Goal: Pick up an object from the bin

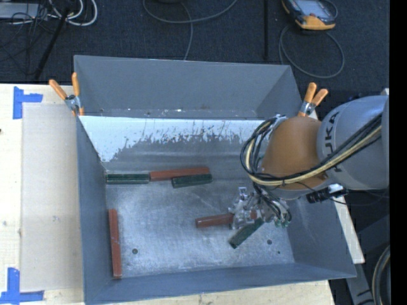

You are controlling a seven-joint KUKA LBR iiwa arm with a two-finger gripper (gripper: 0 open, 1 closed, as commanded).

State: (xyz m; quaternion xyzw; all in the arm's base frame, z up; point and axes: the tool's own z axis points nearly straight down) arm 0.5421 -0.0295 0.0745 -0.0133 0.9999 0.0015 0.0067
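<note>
In the camera view, the arm [356,151] comes in from the right over the grey metal bin [191,94]. Its wrist carries a rounded orange cover [289,151] with black and yellow cables [254,151] looped round it. On the arm's grey casing the letters "KU" can be read, while the rest of the marking is out of sight. The hand [247,213] hangs low in the right part of the bin floor, at the spot where two flat bars meet. A red-brown bar [213,221] lies nearly level with its right end under the hand, and a dark green bar [245,235] slants down to the left from beneath it. Whether the hand is open or closed, and whether it has hold of either bar, cannot be told. Well apart, toward the back left of the floor, lie a long green bar [127,178], a second red-brown bar [180,172] touching its right end, and a short green bar [191,181] just below that one. A fourth, lengthwise red-brown bar [114,243] rests along the left wall. None of the bars shows any label.
</note>
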